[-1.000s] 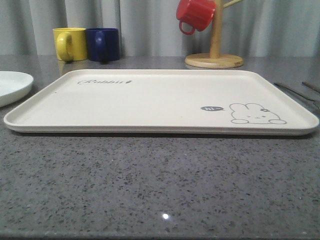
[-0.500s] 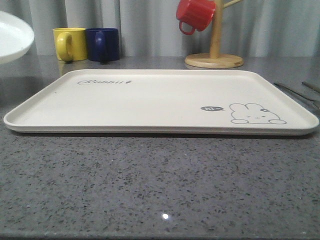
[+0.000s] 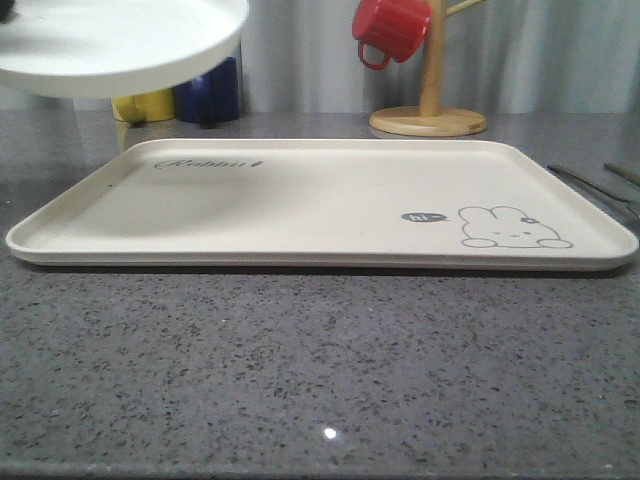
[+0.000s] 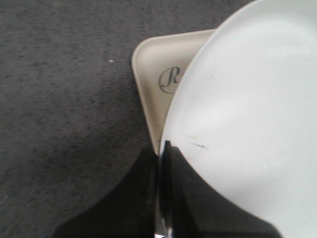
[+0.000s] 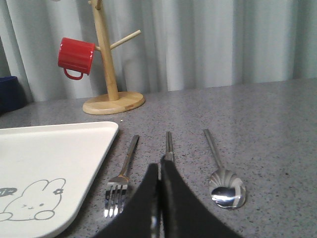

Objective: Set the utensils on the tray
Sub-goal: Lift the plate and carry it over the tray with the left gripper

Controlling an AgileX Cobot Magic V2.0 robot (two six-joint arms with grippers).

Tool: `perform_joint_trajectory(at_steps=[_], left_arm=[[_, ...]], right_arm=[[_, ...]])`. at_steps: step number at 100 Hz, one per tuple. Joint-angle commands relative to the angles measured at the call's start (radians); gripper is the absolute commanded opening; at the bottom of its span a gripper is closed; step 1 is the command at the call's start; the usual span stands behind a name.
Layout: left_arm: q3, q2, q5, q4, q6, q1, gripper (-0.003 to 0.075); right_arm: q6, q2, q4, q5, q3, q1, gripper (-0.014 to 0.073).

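Beside the right-hand edge of the large flat cream rectangular tray with its grey rabbit drawing [image 5: 47, 163], at about three o'clock from it in the front view, the slim shiny silver-metal utensils lie on the speckled grey counter [image 3: 320, 380]: a four-tined fork [image 5: 121, 179] nearest the rim, a straight flat knife [image 5: 169, 144] in the middle, and an oval-bowled spoon [image 5: 225, 187] farthest out. All three lie parallel, long axes running from six to twelve o'clock in the right wrist view, fork tines and spoon bowl toward the camera, handles pointing away toward the wooden mug tree [image 5: 110, 74] with its red mug [image 5: 75, 57]. The right pincer [image 5: 159, 198] has its dark fingers pressed together, empty, straight in line with the knife, whose near end it partly hides; this arm is plainly the nearer one, and the utensils' long axes run along its reach. The left pincer [image 4: 163, 198] grips the rim of a round white plate [image 3: 120, 45], held aloft above the tray's far-left corner, about ten o'clock in the front view. No utensil is on the tray yet.
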Motion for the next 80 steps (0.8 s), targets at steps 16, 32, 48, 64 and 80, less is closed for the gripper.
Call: perform_joint_trajectory(at_steps=[16, 32, 48, 64, 80], left_arm=[[-0.051, 0.114, -0.07, -0.055, -0.03, -0.124, -0.0018], [-0.094, 0.199, -0.072, -0.062, -0.044, -0.151, -0.0018], [-0.124, 0.256, -0.078, -0.063, -0.053, -0.156, -0.0018], [-0.133, 0.291, -0.086, -0.063, -0.055, -0.156, -0.0017], [-0.133, 0.298, -0.091, -0.063, -0.063, -0.156, -0.0015]], right_arm=[[-0.011, -0.006, 0.001, -0.085, -0.018, -0.006, -0.0069], [-0.011, -0.006, 0.001, -0.085, -0.018, -0.006, -0.0069], [-0.011, -0.006, 0.001, -0.085, -0.018, -0.006, -0.0069], [-0.011, -0.006, 0.001, -0.085, -0.018, -0.006, -0.0069], [-0.011, -0.006, 0.001, -0.085, -0.018, -0.006, -0.0069]])
